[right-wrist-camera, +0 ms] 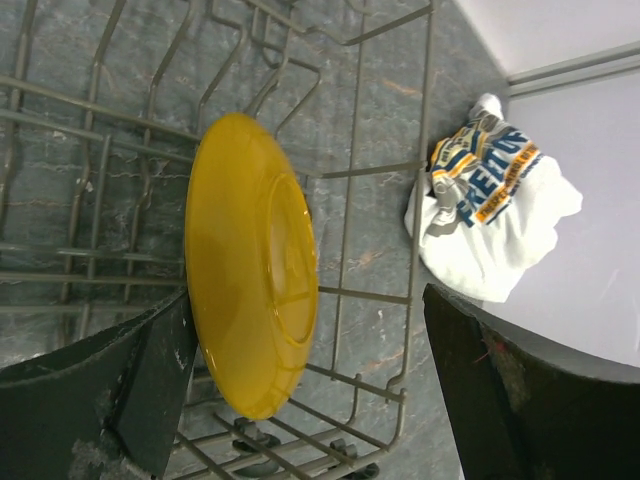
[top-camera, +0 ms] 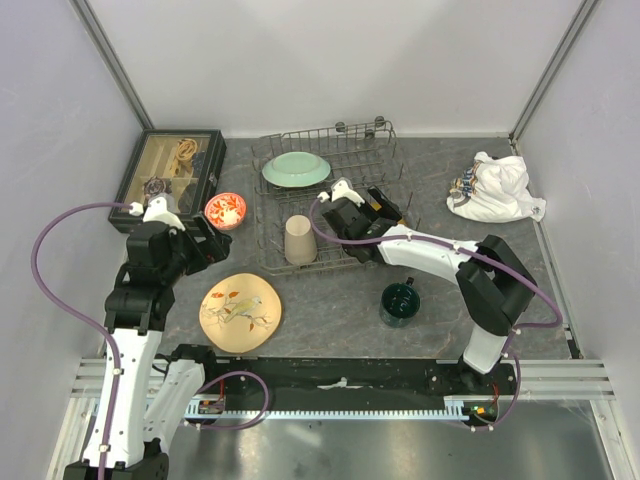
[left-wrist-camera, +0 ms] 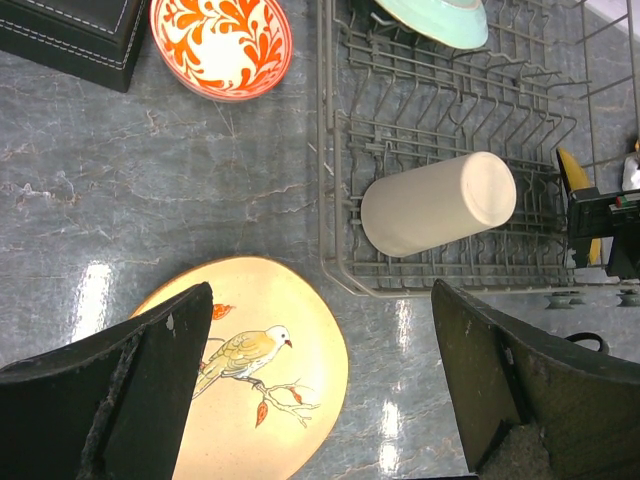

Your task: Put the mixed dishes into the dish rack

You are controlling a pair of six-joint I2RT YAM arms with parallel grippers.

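Spotted blue block letters edged in orange on the white cloth bundle (right-wrist-camera: 490, 215), turned sideways and creased; could not read the word for certain. Made out nothing legible elsewhere.

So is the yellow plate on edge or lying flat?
On edge: the yellow plate stands upright in the dish rack, between its wires, inside the open right gripper.

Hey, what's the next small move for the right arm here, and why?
Probably ease the right gripper back out of the dish rack. Its jaws stand open on either side of the yellow plate, which rests on edge among the prongs, so the plate looks placed. The dark green mug sits on the table near that arm, a likely next pick.
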